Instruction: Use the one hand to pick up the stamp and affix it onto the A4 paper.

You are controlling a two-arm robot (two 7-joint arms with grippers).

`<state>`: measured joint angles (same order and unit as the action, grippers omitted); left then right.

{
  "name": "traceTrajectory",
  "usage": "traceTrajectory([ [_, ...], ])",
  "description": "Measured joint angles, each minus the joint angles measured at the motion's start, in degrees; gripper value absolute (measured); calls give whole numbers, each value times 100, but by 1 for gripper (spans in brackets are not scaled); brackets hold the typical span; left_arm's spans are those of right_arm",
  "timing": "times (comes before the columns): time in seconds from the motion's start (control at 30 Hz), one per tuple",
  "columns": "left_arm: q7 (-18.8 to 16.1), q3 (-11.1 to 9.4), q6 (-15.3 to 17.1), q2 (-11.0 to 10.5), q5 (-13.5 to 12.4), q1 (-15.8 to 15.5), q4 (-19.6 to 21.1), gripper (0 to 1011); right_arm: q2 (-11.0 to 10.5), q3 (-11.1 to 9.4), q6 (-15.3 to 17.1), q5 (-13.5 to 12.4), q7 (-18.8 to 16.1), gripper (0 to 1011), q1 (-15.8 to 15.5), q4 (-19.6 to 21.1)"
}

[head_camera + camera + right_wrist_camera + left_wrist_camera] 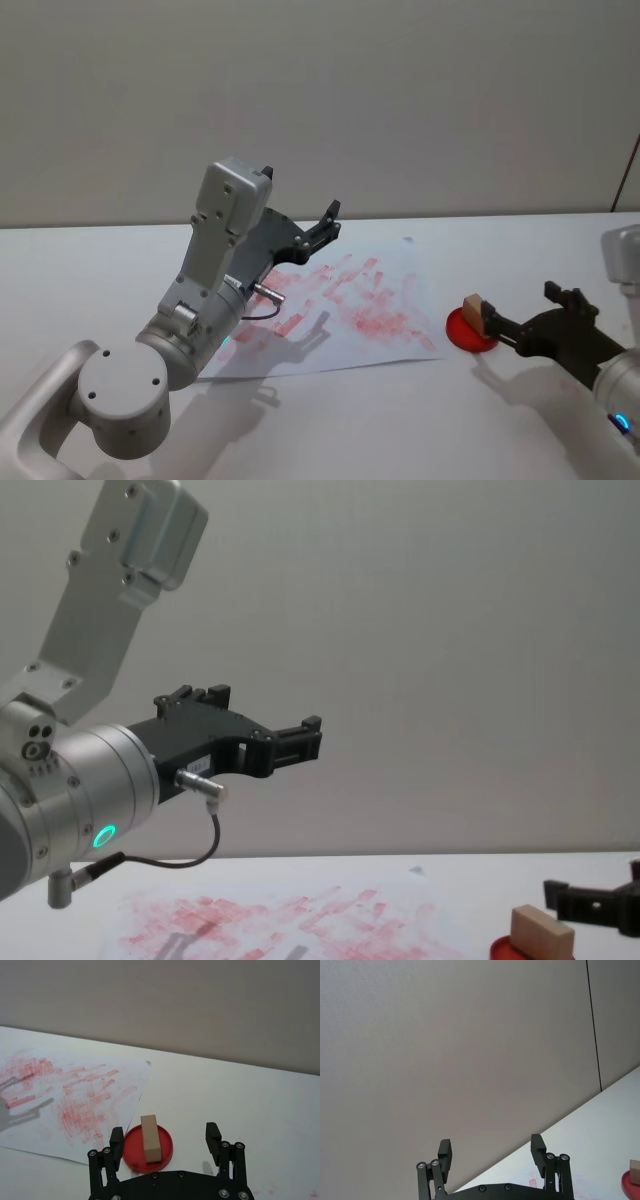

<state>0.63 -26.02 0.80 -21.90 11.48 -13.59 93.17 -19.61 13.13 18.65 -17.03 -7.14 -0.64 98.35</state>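
Grippers first, starting from our left. Our left gripper [325,224] hangs high in the air with its fingers apart and nothing between them. We judge it is idle. Below it and a little ahead lies the A4 paper [395,320], flat on the table [330,420] and covered with smeared red prints.

Our right gripper [165,1136] is the one at work. It is low, just to the right of the round red ink pad [131,1152], with the fingers wide apart and empty. The stamp [151,1138] lies on this pad with its long side pointing away from the palm. It is in line with the gap between the fingers, but nearer to the finger on the paper's side. In the head view that finger is just beside the block, and we cannot tell if it touches.

The step in hand, as we judge it, is the grasp. To do it well we should:
- shift the gripper a little toward the paper, so the block sits in the middle of the gap;
- go forward until the pads cover the long wooden sides, then close evenly;
- lift straight up, so the inked face does not drag on the pad;
- keep this face down and level while we carry it over the paper beside the gripper;
- press down flat, not tilted.
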Motion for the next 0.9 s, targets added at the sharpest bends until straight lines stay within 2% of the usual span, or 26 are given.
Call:
traceTrajectory([
  [0.53, 0, 0, 0, 0, 0, 0, 0, 1001, 310, 183, 366, 507, -628, 1001, 668, -794],
  [0.9, 0, 0, 0, 0, 0, 0, 0, 1001, 438, 262, 491, 717, -803, 1001, 910, -1102],
])
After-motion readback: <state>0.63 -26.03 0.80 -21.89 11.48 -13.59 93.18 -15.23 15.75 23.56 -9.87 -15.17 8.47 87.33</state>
